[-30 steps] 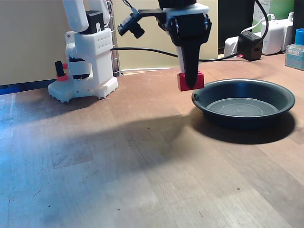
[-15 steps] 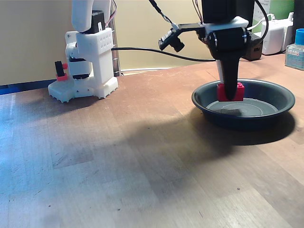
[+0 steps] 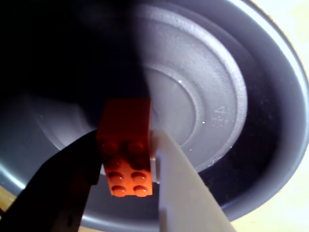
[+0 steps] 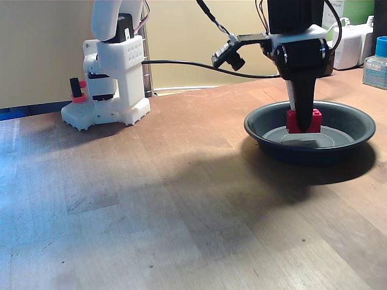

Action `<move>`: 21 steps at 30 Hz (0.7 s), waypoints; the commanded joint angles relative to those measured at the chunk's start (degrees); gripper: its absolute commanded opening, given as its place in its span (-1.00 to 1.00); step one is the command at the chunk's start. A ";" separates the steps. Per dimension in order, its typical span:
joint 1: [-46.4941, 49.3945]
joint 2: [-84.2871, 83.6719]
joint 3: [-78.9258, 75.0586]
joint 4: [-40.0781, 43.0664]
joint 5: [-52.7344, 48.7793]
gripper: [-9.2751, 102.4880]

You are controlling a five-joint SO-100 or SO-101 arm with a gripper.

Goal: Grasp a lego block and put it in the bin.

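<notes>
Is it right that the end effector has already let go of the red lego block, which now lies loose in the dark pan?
Not quite. The end effector is shut on the lego block, holding it above the pan, as the wrist view shows.

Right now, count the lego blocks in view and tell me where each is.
1. The lego block is held between the gripper fingers, above the floor of the bin. The arm could hide others.

Arm: white base at far left of the fixed view; upper links leave the frame at top. Wrist: black housing at far right, pointing straight down. Gripper: vertical, tips low; in the wrist view one black and one white finger clamped on the block from either side.
</notes>
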State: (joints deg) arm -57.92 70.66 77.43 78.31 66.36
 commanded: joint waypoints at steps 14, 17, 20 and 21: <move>0.09 0.97 -1.67 0.26 -0.62 -0.49; 0.18 0.97 -1.67 0.35 -0.62 -0.49; 0.35 1.05 -1.49 0.53 -0.62 -0.49; 0.35 1.05 -1.67 0.97 -0.62 -0.49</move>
State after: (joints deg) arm -57.83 70.66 77.43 78.40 66.36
